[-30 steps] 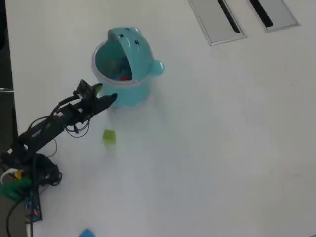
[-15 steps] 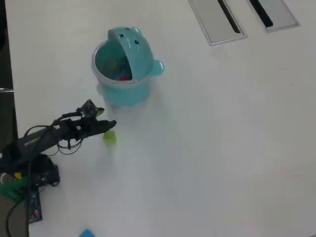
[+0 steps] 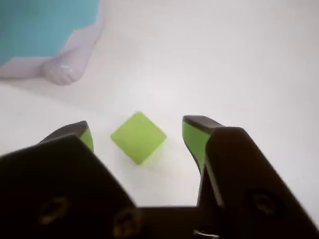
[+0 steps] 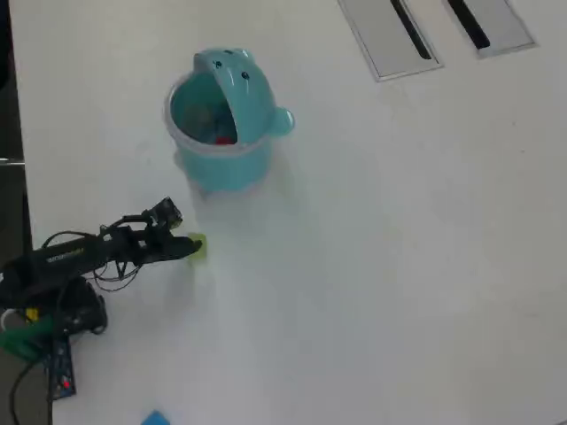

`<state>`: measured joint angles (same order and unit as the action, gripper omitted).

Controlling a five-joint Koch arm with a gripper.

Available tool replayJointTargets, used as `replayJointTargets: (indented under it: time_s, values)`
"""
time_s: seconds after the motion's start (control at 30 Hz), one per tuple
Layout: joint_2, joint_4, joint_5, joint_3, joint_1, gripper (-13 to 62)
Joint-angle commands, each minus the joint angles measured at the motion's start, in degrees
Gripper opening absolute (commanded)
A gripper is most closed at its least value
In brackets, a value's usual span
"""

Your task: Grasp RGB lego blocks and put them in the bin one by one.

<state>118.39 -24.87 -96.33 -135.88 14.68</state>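
Squarely between the parted pincer (image 3: 139, 130) tips — yellow-green cube (image 3: 138, 136), untouched.

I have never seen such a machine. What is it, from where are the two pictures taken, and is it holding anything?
It is a small hobby robot arm standing on a white table. One picture comes from a camera fixed above the table. The other comes from a camera on the arm's wrist, looking out past the gripper, whose two green-tipped jaws stand open.

On the table, a yellow-green block lies between the jaws, touching neither, so nothing is held yet. Near it stands a teal bin with an animal-face lid; something red shows inside. A light blue block lies at the bottom edge of the overhead view, and two grey slotted panels sit at the top.
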Motion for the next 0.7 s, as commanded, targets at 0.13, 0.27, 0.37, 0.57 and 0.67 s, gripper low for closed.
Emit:
replayJointTargets:
  time_s: [0.13,0.27,0.37,0.57,0.67]
  values:
    - [-0.2,3.2,0.2,0.8,1.8,33.3]
    - [-1.1,4.4,2.7,0.8,3.5,33.3]
    - [-1.8,4.5,4.5,0.8,5.4,34.6]
    - [-4.4,7.4,4.6,-0.2,6.0,34.7]
    - [-6.0,9.7,1.9,-1.1,4.9,34.5]
